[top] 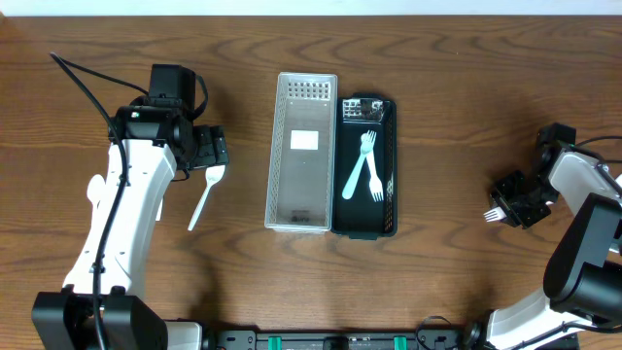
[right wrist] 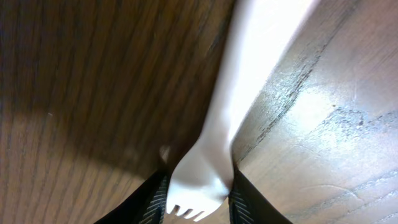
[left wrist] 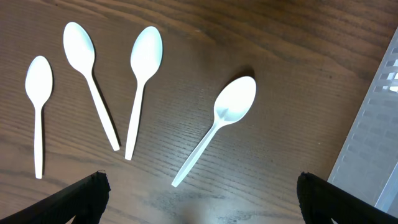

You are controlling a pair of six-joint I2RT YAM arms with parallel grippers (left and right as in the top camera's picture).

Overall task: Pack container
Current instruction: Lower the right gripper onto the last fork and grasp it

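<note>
A clear plastic container and a black tray holding two white forks sit side by side mid-table. My left gripper is open above several white spoons; one spoon shows beside it in the overhead view. The container's edge shows at the right of the left wrist view. My right gripper at the far right is closing on a white fork, its tines sticking out by the fingers.
Black cables run across the table's left back corner. The right arm's base stands at the front edge. Brown wood table surface lies between tray and right gripper.
</note>
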